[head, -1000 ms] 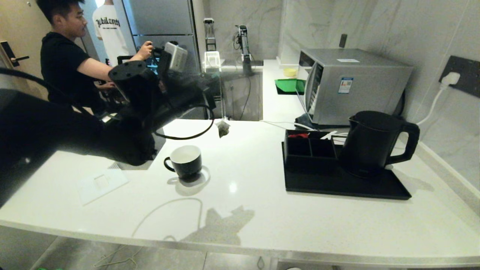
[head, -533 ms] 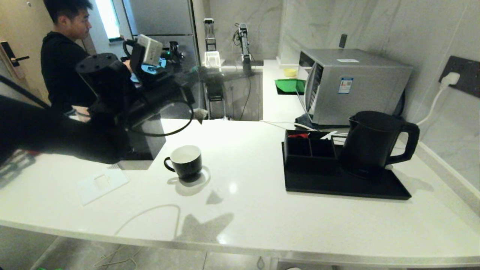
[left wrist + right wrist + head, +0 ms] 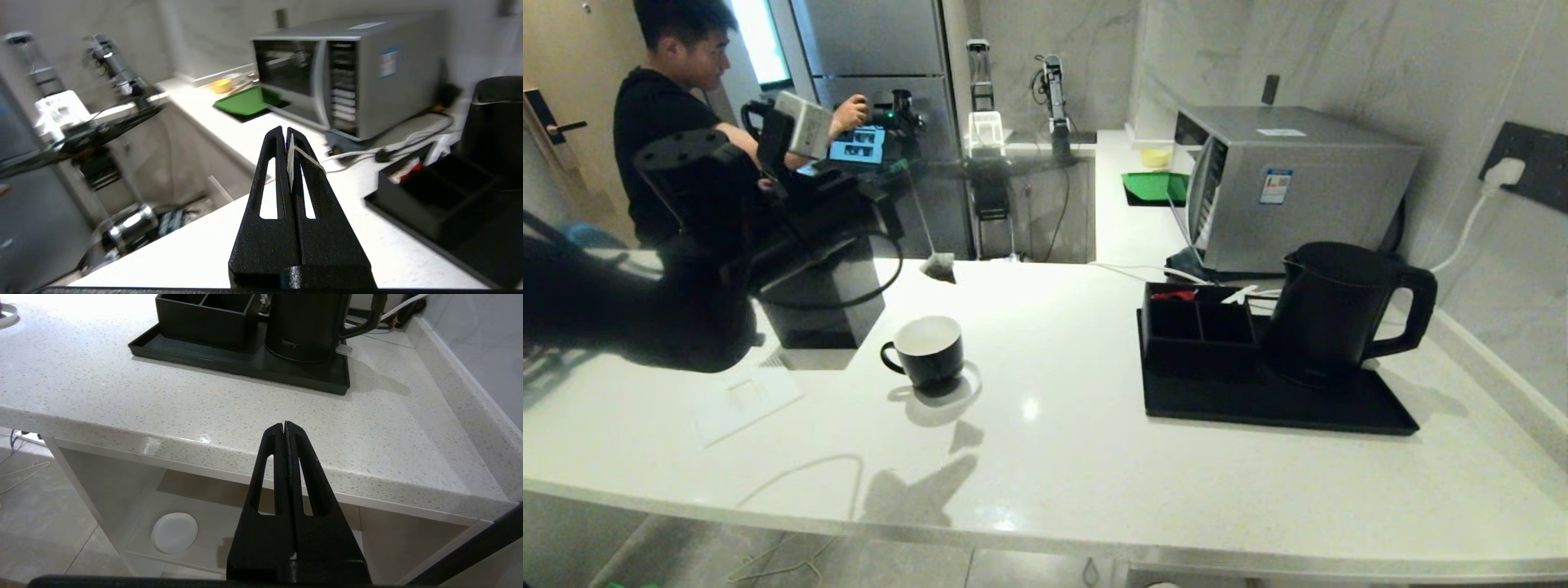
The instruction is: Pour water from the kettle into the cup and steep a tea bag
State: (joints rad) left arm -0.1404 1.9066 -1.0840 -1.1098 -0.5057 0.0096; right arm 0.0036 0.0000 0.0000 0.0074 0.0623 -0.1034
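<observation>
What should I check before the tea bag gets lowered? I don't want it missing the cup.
1. Left hand shut on the tea bag's string and tag: ok.
2. Tea bag hanging free: ok.
3. Tea bag over the cup: not ok, it hangs behind it.
4. Cup upright, mouth clear: ok.
5. Water in cup: cannot tell.
6. Right hand shut, empty, above counter level, away from the kettle: ok.

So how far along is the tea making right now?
Nothing looks finished. The kettle sits on its tray and the cup shows no tea bag. In hand: the left end effector pinches the string, with the tea bag hanging behind the cup. Pouring and steeping remain.
</observation>
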